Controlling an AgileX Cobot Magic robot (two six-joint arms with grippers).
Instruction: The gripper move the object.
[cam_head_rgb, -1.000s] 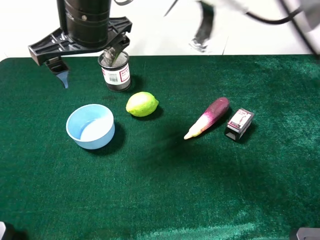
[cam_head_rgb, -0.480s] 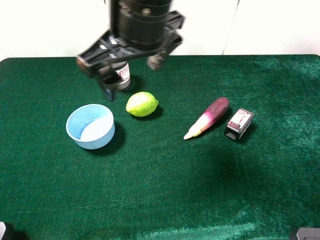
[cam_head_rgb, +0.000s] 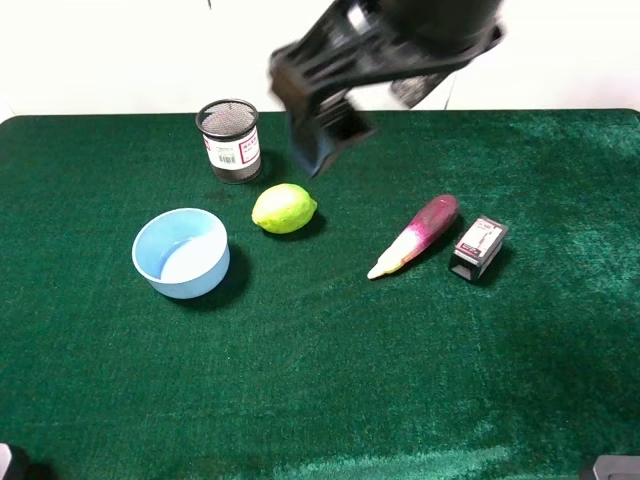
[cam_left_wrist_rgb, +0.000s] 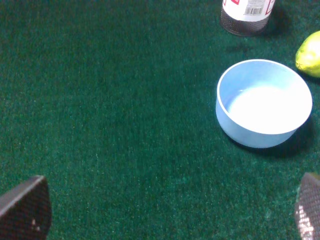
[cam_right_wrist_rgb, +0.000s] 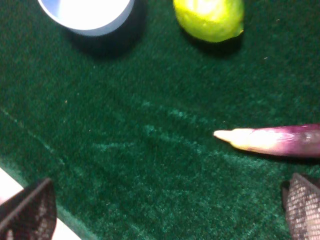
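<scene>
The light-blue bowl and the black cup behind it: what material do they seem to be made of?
The bowl looks like smooth plastic: even light-blue colour, thin rim, soft sheen inside. The cup seems to be black wire mesh, probably metal, with a see-through wall and a paper label.

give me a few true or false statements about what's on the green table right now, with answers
1. The bowl is empty. True.
2. The lemon sits inside the bowl. False: it lies on the cloth beside it.
3. The gripper holds the bowl. False: it hangs high above the table, holding nothing.
4. The mesh cup stands upright behind the lemon. True.
5. The eggplant lies next to a small black box. True.
</scene>
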